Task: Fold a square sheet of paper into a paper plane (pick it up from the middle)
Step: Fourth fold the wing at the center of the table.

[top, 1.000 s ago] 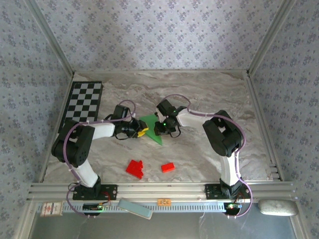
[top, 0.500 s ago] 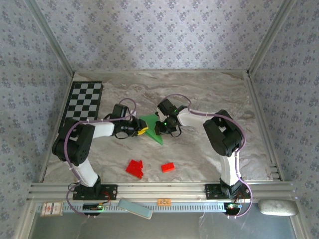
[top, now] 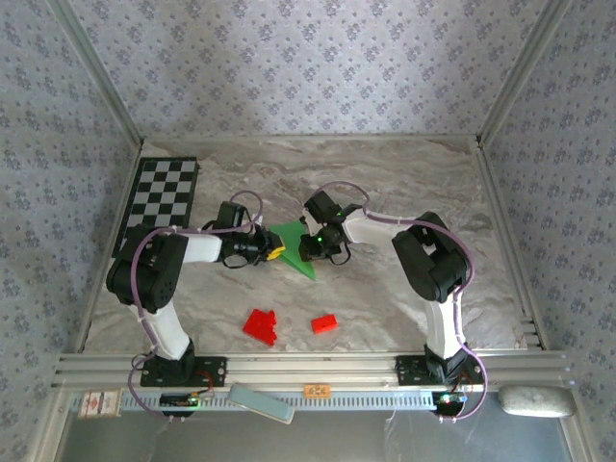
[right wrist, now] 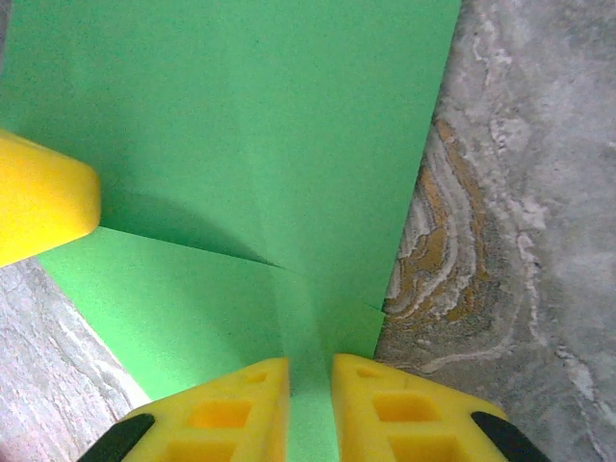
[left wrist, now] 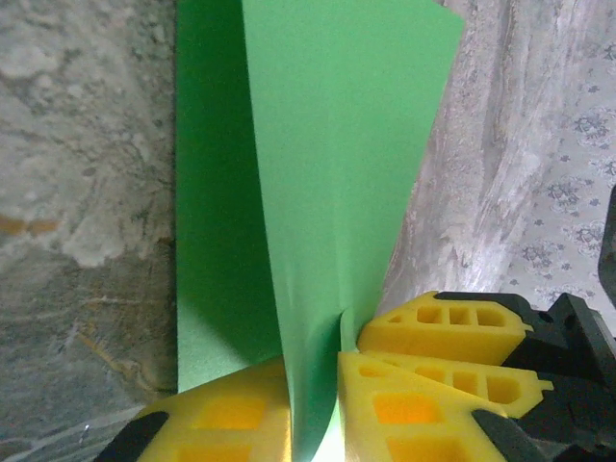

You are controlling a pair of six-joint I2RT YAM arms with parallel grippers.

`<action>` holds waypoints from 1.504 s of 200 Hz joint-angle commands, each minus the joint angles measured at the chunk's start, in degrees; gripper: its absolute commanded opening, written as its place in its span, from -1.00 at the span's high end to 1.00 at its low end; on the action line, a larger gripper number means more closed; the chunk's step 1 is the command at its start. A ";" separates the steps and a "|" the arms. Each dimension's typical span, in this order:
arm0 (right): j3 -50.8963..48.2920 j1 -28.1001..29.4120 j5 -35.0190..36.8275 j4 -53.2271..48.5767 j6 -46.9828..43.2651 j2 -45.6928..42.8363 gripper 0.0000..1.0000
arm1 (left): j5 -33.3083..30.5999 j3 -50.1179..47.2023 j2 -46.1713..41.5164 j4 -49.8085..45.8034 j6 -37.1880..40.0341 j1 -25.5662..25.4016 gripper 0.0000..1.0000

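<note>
- Marbled table [top: 414, 183]: grey-tan top, patterned walls on three sides.
- Checkered board [top: 160, 200]: black and white, flat at the far left of the table, well apart from the paper.
- Green sheet of paper [top: 292, 246]: mid-table between the two arms, already creased into a pointed shape with its tip toward the near edge. Part lies flat on the table. The left wrist view shows one flap [left wrist: 337, 144] standing up from a fold, and the right wrist view shows a crease running across it [right wrist: 250, 125].
- Left gripper [top: 272, 252]: at the paper's left edge. Its yellow fingers are still part open around the raised fold, with paper between them [left wrist: 313, 385].
- Right gripper [top: 310, 248]: at the paper's right side. Its fingers are slightly apart on the paper [right wrist: 308, 385].
- Two red blocks [top: 260, 325] and [top: 324, 323]: near the front edge, apart from each other and from the paper.
</note>
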 commanded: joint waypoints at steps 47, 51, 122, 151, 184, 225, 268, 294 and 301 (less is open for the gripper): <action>-0.10 -1.23 -0.61 -0.53 -1.83 -0.35 0.51 | 1.54 -0.13 -0.88 1.39 0.02 0.65 0.62; -0.12 -1.31 -0.68 -0.43 -1.75 -0.38 0.51 | 1.54 -0.23 -0.90 1.62 -0.06 0.65 0.62; -0.92 -1.21 -1.35 0.28 -1.48 -0.45 0.51 | 2.03 -0.44 -0.70 2.63 -0.49 0.69 0.72; -1.17 -1.15 -1.10 0.92 -1.90 -1.44 0.43 | 1.53 -0.82 -1.03 2.76 -1.10 0.66 0.86; -4.01 -1.16 2.69 5.10 -3.63 -6.30 0.09 | -0.27 -1.14 -2.61 1.91 -2.85 0.56 0.92; -11.74 -0.73 7.95 14.38 -8.29 -13.99 -0.12 | -5.22 -0.63 -6.22 -1.60 -6.20 -1.23 0.92; -19.97 3.12 12.29 26.80 -16.60 -18.10 -0.13 | -13.30 2.15 -8.56 -10.22 -9.63 -4.30 0.92; -21.38 5.51 12.20 30.52 -20.29 -16.62 -0.13 | -16.76 4.39 -8.88 -16.13 -11.38 -5.54 0.93; -21.31 6.03 12.40 30.95 -20.98 -15.86 -0.13 | -17.23 4.56 -9.04 -16.74 -12.05 -5.67 0.92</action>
